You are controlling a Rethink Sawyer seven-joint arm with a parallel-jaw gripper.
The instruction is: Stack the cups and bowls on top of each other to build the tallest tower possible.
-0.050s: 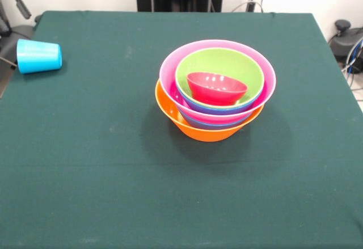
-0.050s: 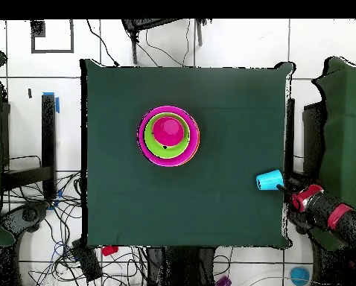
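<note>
So the bowls are all nested into one pile sitting roughly mid-table on the green cloth: orange bowl on the bottom, then a thin purple-blue rim peeking out, the pink bowl, the lime green bowl inside that, and the little red bowl on top, tilted a bit so it leans toward 3 o'clock in the front view. From overhead the tower sits a bit toward 11 o'clock from the table's center. The light-blue cup is not part of it, it's lying on its side way off at the table edge, at about 9 to 10 o'clock of the stack in the front view, and around 4 o'clock of it from overhead, well apart from the bowls. My arm is off the table at the 4 o'clock side in the overhead shot, and my gripper end is still above the cup there, short of it. It's spread wide open.
</note>
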